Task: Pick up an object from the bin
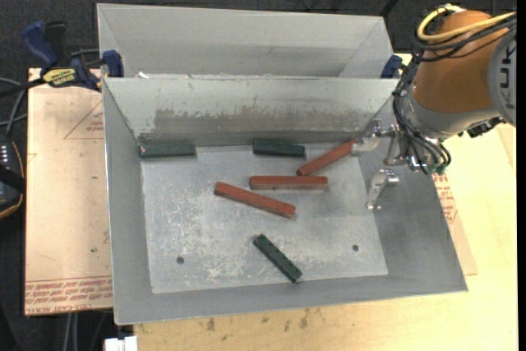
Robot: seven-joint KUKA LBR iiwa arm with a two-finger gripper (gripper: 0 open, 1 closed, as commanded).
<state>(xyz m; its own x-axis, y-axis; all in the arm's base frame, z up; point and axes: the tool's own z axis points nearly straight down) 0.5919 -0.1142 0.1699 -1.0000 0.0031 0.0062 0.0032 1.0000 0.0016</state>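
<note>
From my console, the arm comes in over the bin's (123,177) right wall, its orange-covered wrist bent down so the gripper (374,164) hangs low at the right side of the grey metal floor. The jaws stand apart with nothing between them. The nearest piece is a slanted red-brown bar (325,160), whose long axis rises from lower left to upper right, its upper end just beside one finger (367,137). Two more red-brown bars (288,182) (255,200) lie left of it. Three dark green bars (167,149) (278,149) (276,257) lie well apart. All are flat, straight-edged sticks.
</note>
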